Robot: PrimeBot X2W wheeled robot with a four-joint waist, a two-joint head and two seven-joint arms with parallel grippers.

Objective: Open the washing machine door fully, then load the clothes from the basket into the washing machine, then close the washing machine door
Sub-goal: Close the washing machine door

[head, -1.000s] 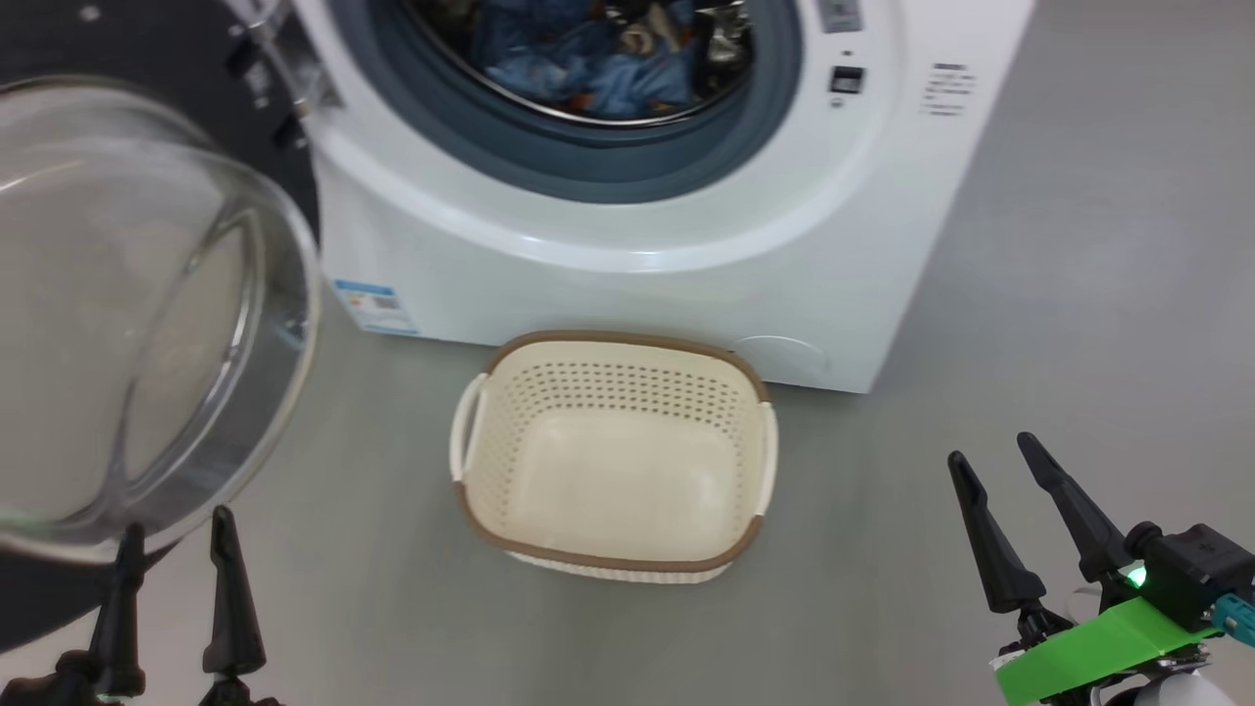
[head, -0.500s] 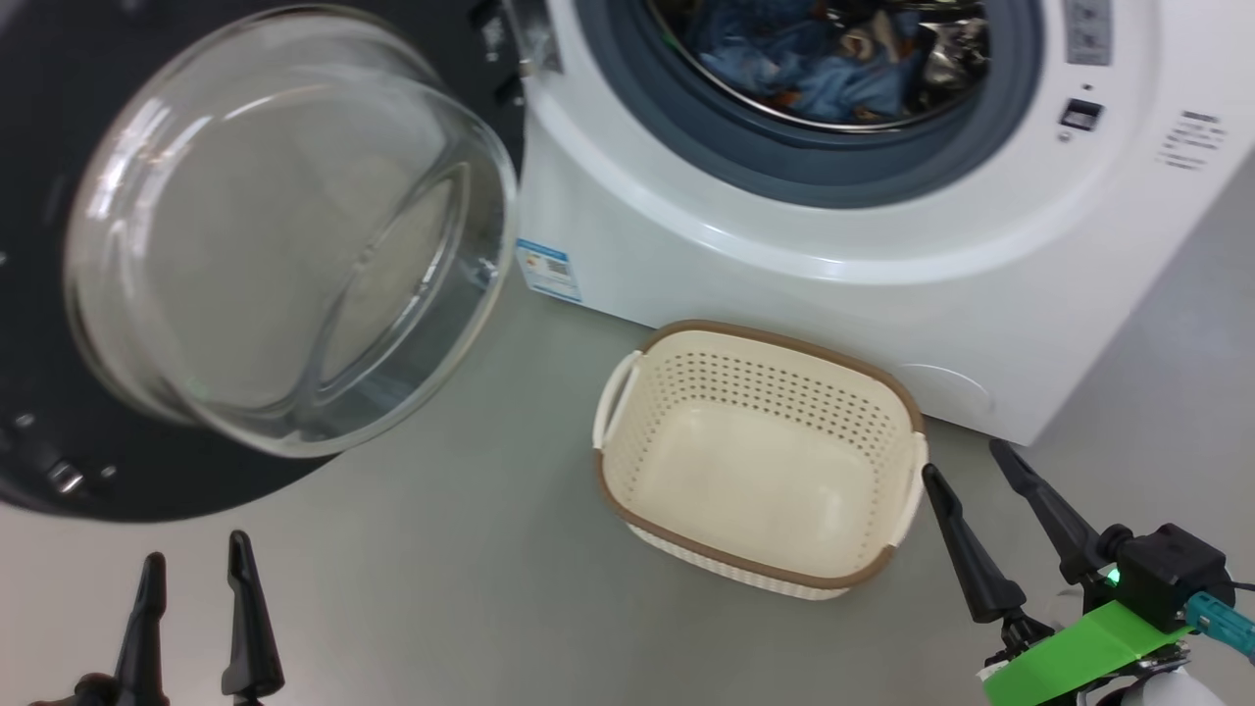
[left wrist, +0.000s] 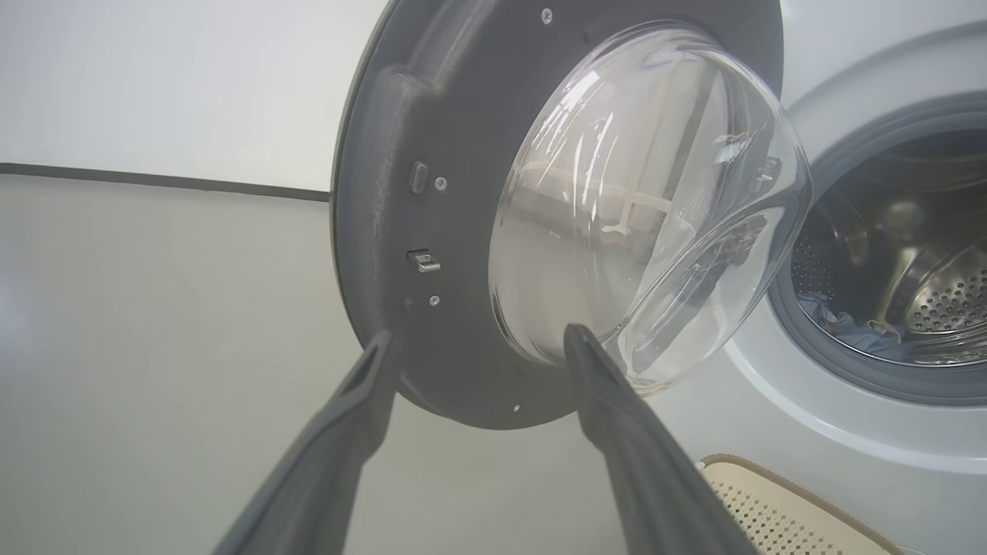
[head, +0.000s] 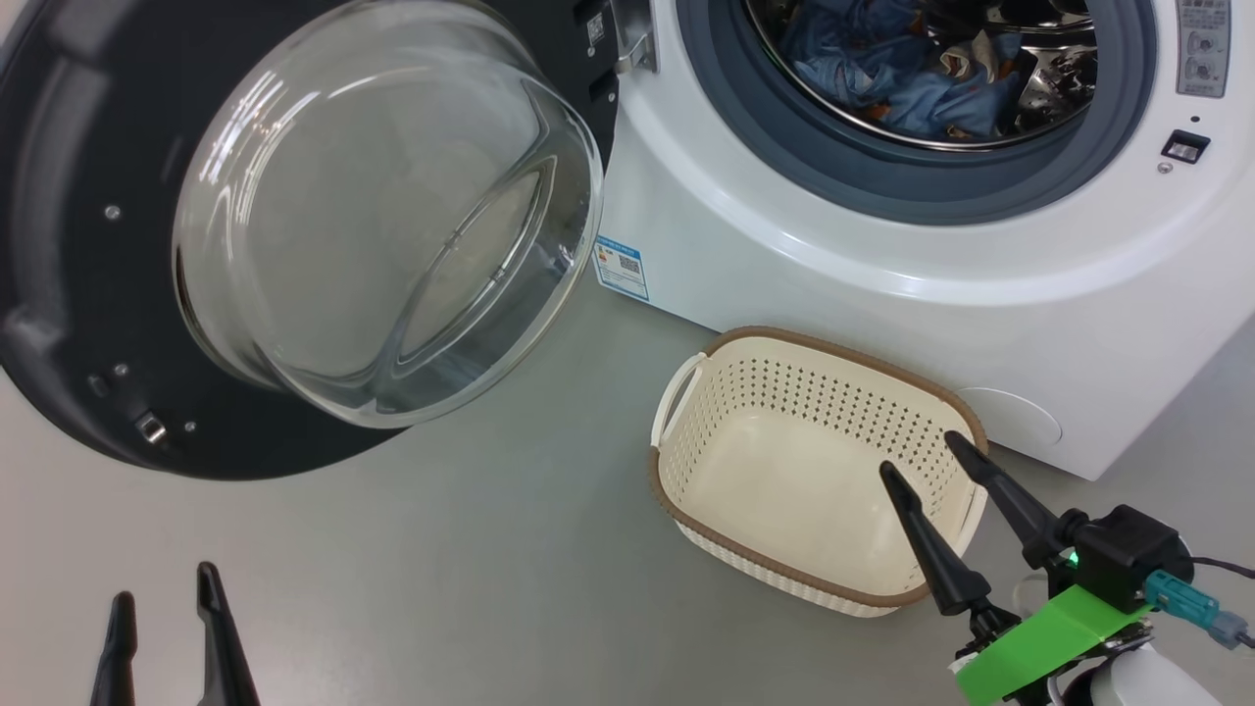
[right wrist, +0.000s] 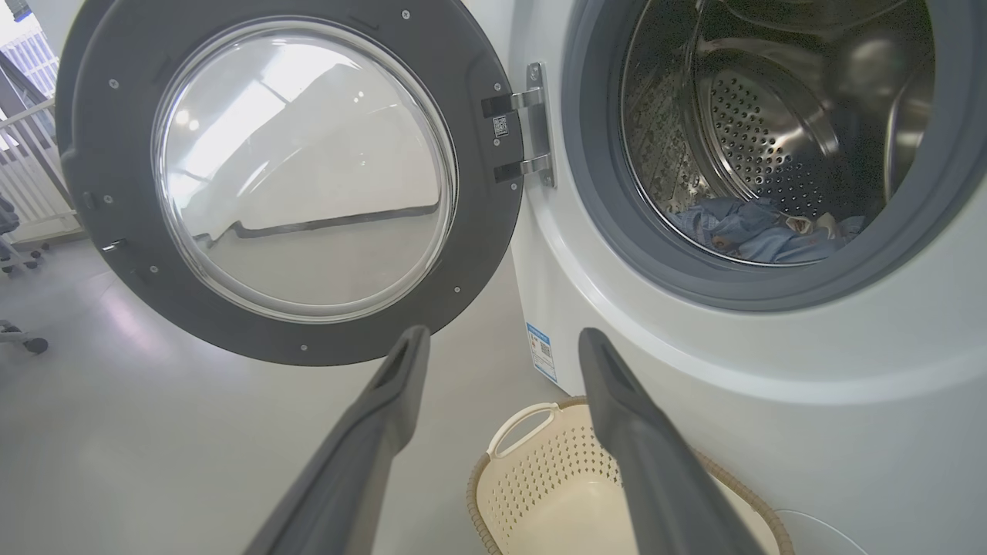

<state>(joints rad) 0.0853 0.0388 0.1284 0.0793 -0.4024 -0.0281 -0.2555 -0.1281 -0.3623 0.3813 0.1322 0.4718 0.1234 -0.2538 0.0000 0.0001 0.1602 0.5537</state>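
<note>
Change: the head camera has swung toward the hinge side, so the washing machine door (head: 88, 294) now takes the upper left and the rest sits further right. The view turned; the things did not shift.
Door: swung wide on its hinge (right wrist: 532, 127), with the glass bowl (head: 382, 216) facing outward. It stands clear of the opening, which leaves room for loading.
Clothes: the blue printed clothes (head: 882, 69) lie inside the steel drum (right wrist: 771, 123) of the washing machine (head: 882, 294).
Basket: the basket (head: 655, 480) is empty. It stands on the floor (head: 490, 569) just before the machine, under the opening, which keeps the carry short.
Left pincer: the left pincer (head: 165, 585) is released and carries nothing. It is low, pointing at the door's inner face.
Right pincer: the right pincer (head: 919, 453) is released and empty, with its tips over the basket's near corner.
Stage: loading looks finished, and only closing the door remains.
</note>
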